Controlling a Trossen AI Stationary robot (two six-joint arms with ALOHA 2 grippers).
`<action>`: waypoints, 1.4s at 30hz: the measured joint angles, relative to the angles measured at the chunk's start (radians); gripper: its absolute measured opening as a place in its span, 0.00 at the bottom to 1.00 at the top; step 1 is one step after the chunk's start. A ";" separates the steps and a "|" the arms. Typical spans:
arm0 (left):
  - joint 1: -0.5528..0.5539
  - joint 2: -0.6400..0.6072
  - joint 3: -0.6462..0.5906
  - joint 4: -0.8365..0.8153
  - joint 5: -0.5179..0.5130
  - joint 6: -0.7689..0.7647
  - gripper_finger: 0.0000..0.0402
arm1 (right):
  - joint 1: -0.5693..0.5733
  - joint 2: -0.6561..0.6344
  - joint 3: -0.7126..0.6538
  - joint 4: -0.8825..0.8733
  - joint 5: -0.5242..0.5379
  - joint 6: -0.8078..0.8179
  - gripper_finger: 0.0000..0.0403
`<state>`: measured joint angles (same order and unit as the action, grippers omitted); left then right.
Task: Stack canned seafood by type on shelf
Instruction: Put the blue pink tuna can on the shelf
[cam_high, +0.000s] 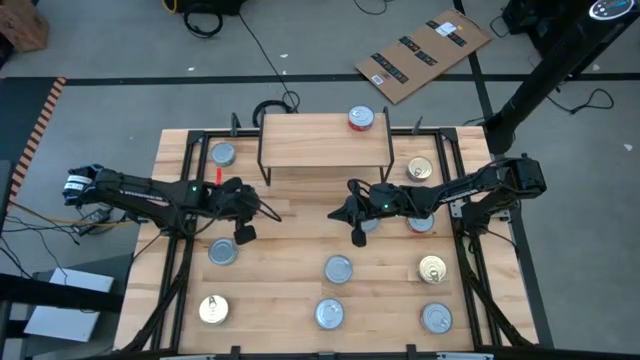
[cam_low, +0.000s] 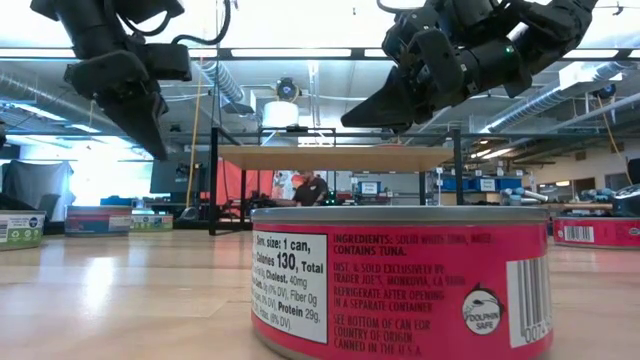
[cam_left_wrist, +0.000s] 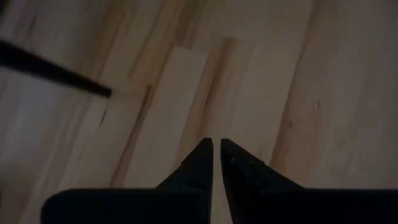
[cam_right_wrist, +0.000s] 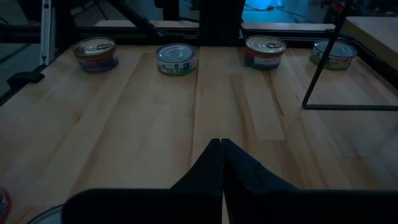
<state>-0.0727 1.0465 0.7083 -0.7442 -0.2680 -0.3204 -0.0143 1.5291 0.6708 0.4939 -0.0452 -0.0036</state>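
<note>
We're in a robotics lab or workshop hall: the big light-wood tabletop with its black metal frame (cam_high: 300, 250) stands on a bare grey concrete floor marked with dark tape lines (cam_high: 120, 60). Black cables (cam_high: 265, 55) snake over the floor beyond the tabletop's far edge, a flattened brown cardboard box (cam_high: 422, 55) lies near them, and striped orange hazard tape (cam_high: 38, 120) runs off to its left. Behind the tabletop, exposed ceiling ducts (cam_low: 215, 80), long light strips and cluttered workbenches with a seated person (cam_low: 310, 188).
</note>
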 joint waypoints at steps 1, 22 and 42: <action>0.000 0.000 0.001 -0.014 0.000 -0.012 0.09 | 0.000 0.000 0.000 -0.001 0.000 0.001 0.01; 0.001 0.015 0.001 -0.197 -0.002 -0.137 0.11 | 0.000 0.000 0.000 -0.001 0.000 0.005 0.01; 0.082 0.155 0.000 -0.283 -0.101 -0.119 0.40 | 0.000 0.000 0.000 0.000 0.000 0.027 0.01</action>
<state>0.0091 1.2015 0.7086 -1.0269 -0.3693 -0.4395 -0.0143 1.5291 0.6712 0.4943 -0.0456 0.0235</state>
